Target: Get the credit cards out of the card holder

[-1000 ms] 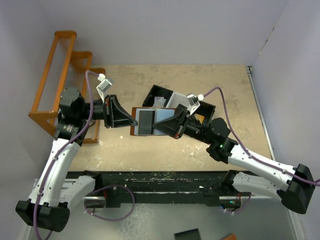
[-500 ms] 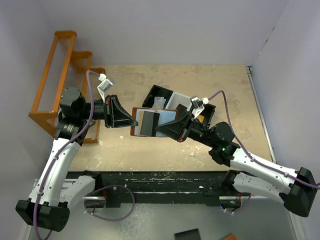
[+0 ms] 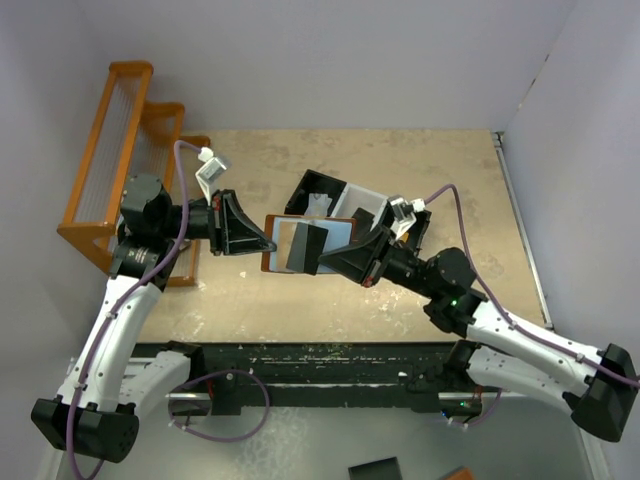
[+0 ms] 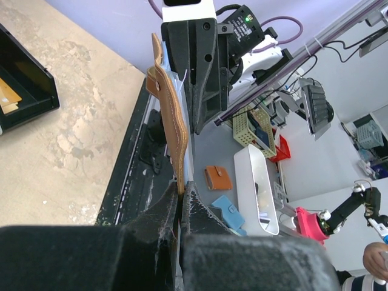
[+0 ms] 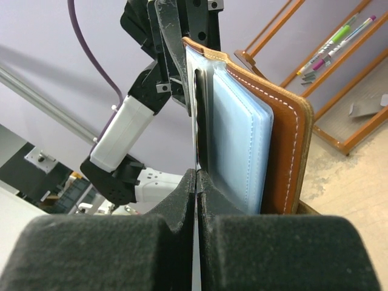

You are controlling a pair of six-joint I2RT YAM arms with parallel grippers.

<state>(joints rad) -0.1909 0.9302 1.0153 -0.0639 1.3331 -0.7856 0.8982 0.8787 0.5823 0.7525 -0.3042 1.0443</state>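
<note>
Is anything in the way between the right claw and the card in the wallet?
Nothing visible: the right claw is shut on the dark card itself, while the left claw grips the card holder.

card holder [image 3: 338,230] between left gripper [image 3: 268,243] and right gripper [image 3: 325,264] | credit card [image 3: 300,246] in it | tray [image 3: 305,185] behind | rack [image 3: 100,170] far left

We found a robotics lab: pale walls [image 3: 320,60] boxed the worn table [image 3: 430,160], and another robot arm [image 4: 351,203] sat beyond storage bins [image 4: 257,188].
</note>
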